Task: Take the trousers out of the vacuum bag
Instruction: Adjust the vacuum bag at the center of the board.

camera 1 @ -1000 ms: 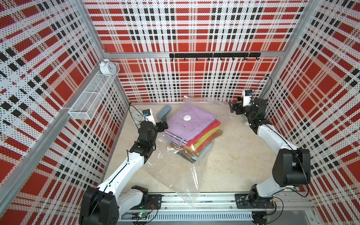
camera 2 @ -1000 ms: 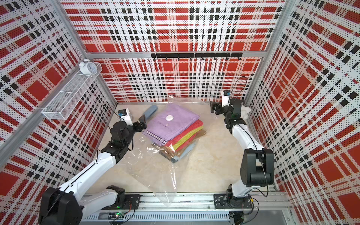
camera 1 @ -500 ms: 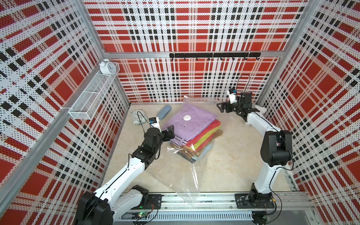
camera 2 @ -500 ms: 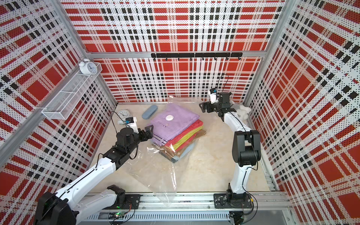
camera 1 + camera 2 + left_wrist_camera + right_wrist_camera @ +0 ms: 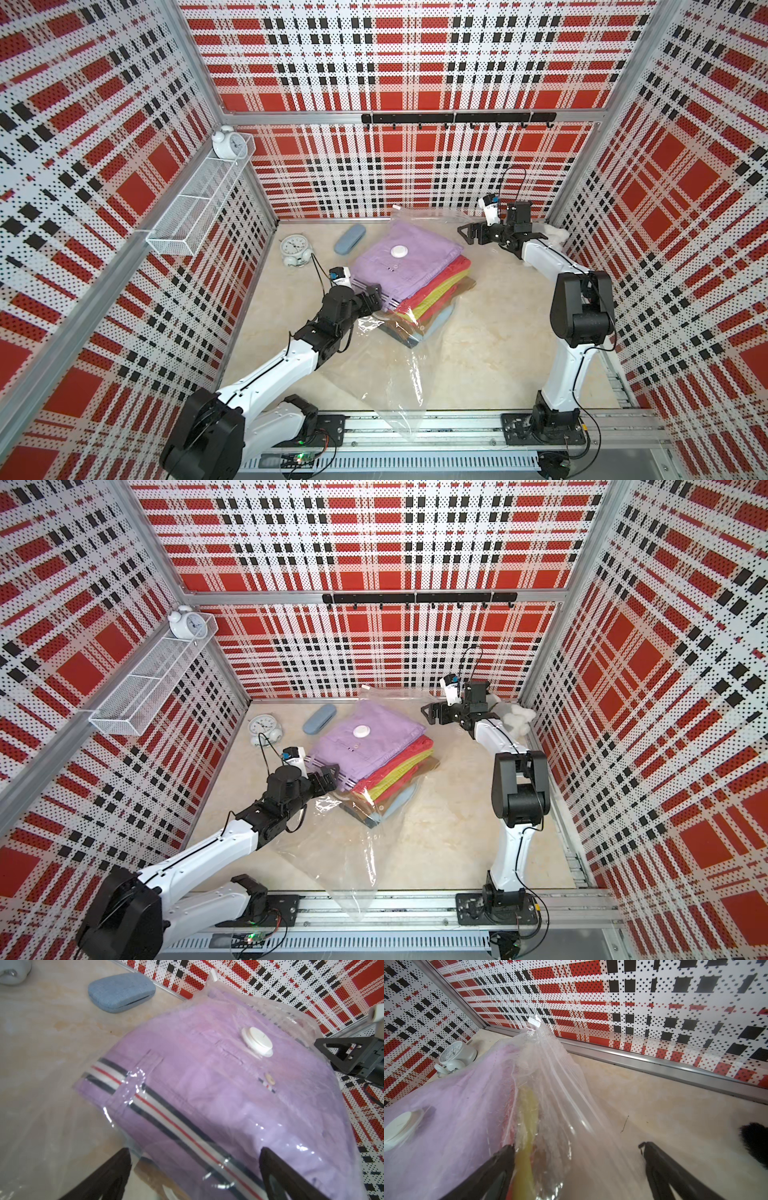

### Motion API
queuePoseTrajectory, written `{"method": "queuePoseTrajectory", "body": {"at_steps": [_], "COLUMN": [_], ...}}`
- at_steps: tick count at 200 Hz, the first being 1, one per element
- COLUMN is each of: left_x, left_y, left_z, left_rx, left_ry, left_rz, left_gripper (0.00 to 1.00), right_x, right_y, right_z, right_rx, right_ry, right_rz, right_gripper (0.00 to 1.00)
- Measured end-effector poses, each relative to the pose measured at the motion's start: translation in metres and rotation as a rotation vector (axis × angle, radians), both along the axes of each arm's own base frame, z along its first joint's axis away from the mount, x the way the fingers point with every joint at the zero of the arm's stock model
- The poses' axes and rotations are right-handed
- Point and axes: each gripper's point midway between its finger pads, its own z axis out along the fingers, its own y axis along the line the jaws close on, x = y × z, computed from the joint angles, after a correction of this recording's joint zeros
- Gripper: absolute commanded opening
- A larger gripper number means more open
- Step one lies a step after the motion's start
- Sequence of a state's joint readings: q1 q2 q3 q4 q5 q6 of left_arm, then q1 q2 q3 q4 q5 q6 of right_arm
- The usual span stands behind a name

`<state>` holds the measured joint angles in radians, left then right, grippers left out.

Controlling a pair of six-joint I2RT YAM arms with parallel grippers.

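Enclosing trousers (image 5: 415, 276), vacuum bag (image 5: 390, 374), clock (image 5: 295, 248), case (image 5: 350, 241) beside

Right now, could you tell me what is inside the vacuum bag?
Folded trousers, lilac on top, red and yellow-green edges below; the lowest pairs are mostly covered.

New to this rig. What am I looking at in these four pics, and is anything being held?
Two white robot arms, left arm and right arm, stand at the front edge of a table. Two pictures are overhead shots from one stereo camera; two more come from wrist cameras, looking past the jaws. On the table: a clear vacuum bag with folded trousers inside, an alarm clock, a blue case and a plush toy. Both arms' jaws are open, on opposite sides of the stack; nothing is held.
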<state>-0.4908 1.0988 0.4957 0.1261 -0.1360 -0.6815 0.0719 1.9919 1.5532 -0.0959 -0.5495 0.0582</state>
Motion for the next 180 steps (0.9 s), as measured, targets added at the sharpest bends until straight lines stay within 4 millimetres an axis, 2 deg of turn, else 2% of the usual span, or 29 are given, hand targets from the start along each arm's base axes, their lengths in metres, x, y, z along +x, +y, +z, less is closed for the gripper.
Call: {"method": "queuePoseTrajectory", "body": {"at_steps": [10,23,36,49,64,78,99,138,170,180], "left_x": [-0.002,-0.004,-0.002,0.0,0.001,0.002,0.004,0.008,0.011,0.013], "left_y": [0.001,0.0,-0.003,-0.005,-0.008,-0.01,-0.013,-0.01,-0.005,-0.002], "left_z": [-0.006,-0.01,-0.01,-0.01,-0.009,-0.009,-0.008,-0.011,-0.009,-0.009], "left_rx": [-0.015,-0.041,-0.065,-0.087,-0.105,-0.121,-0.139,-0.168,-0.185,-0.188], "left_ry": [0.012,0.02,0.021,0.02,0.018,0.018,0.016,0.029,0.027,0.026], "left_rz": [0.007,0.013,0.011,0.012,0.01,0.008,0.002,0.013,0.028,0.031], "left_gripper": [1.0,0.97,0.93,0.85,0.74,0.56,0.38,0.19,0.0,0.0], "right_x": [0.0,0.0,0.0,0.0,0.0,-0.001,-0.003,-0.007,-0.019,-0.025], "right_y": [0.001,0.002,0.003,0.003,0.005,0.007,0.009,0.012,0.012,0.014], "right_z": [-0.001,-0.003,-0.004,-0.004,-0.003,-0.003,-0.006,-0.013,-0.036,-0.043], "right_rx": [0.005,0.011,0.018,0.023,0.034,0.043,0.06,0.07,0.076,0.081], "right_ry": [0.002,0.008,0.011,0.01,0.013,0.017,0.034,0.053,0.11,0.131], "right_rz": [0.004,0.009,0.009,0.013,0.02,0.029,0.041,0.053,0.061,0.063], "right_gripper": [1.0,1.0,0.99,0.95,0.86,0.78,0.7,0.49,0.25,0.18]}}
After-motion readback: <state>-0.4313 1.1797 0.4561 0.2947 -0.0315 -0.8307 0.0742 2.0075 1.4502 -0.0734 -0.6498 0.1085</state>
